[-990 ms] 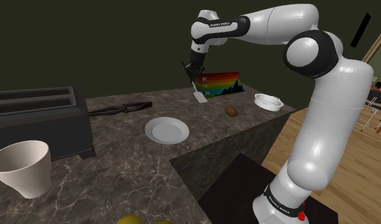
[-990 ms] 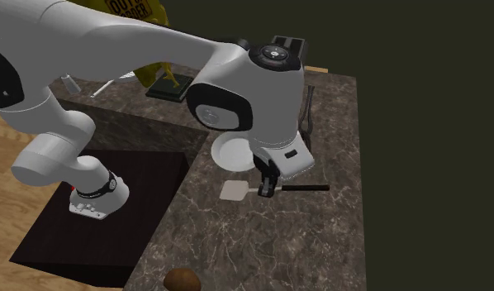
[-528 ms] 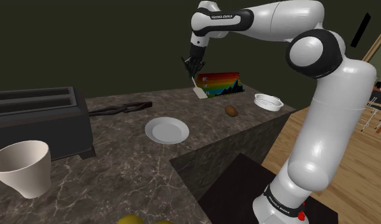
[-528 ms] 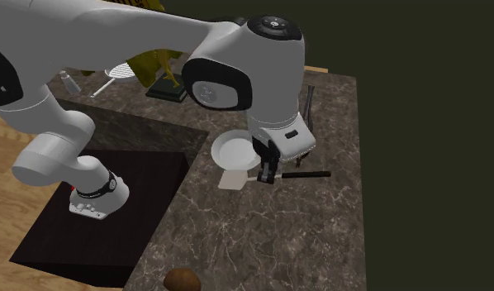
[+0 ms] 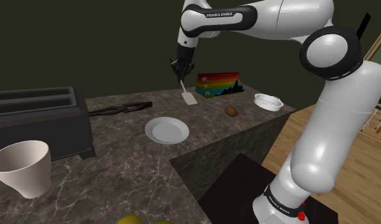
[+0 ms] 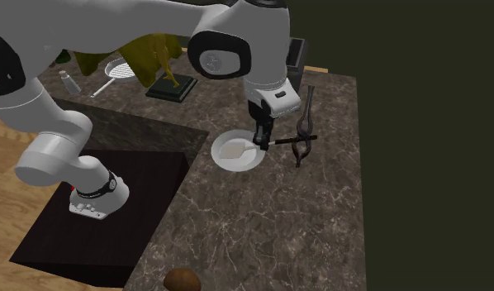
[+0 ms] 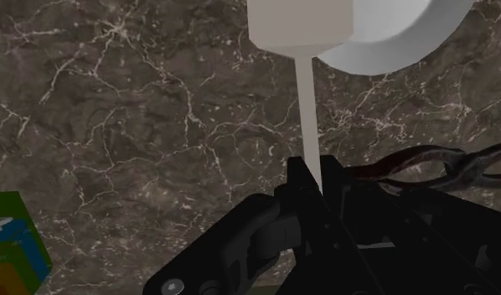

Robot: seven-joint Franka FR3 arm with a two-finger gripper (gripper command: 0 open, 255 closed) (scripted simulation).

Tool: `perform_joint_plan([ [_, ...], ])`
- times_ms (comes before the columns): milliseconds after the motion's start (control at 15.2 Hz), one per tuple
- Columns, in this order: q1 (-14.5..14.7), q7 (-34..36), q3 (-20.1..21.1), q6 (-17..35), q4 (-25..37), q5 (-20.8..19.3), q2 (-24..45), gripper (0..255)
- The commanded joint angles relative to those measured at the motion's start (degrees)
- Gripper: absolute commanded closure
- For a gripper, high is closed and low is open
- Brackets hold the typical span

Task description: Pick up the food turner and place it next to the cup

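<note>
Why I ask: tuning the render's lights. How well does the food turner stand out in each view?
Shoulder view: dim, yet the pale blade of the food turner reads clearly against the dark counter. Second exterior view: its blade nearly merges with the white plate seen behind it. Wrist view: strong contrast on the dark counter; the black gripper blends into the hand behind it.

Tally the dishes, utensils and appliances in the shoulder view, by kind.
Dishes: 3 (cup, plate, bowl)
Utensils: 2 (turner, tongs)
Appliances: 1 (toaster)
Total: 6
</note>
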Motion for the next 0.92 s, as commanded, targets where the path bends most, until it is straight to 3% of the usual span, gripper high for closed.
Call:
perform_joint_plan([
  [0, 1.4, 2.5, 1.0, -0.1, -0.8, -0.3, -0.8, 255],
  [858, 10.8, 19.8, 8.5, -1.2, 1.4, -2.3, 0.8, 255],
])
